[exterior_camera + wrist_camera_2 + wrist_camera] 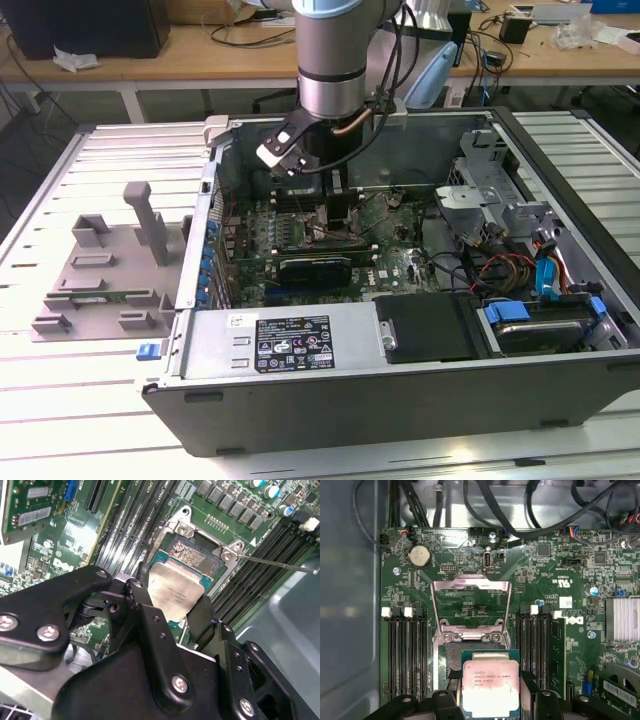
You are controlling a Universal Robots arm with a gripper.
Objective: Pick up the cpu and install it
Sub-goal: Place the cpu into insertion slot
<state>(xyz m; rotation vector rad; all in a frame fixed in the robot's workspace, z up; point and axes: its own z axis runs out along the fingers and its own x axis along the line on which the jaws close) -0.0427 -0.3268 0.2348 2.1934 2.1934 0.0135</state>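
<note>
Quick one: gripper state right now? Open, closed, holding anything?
The gripper is closed on the cpu, holding it over the motherboard socket.

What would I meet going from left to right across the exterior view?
Grey fixture block → gripper, holding the cpu above the motherboard → black panel → drive with blue tabs.
</note>
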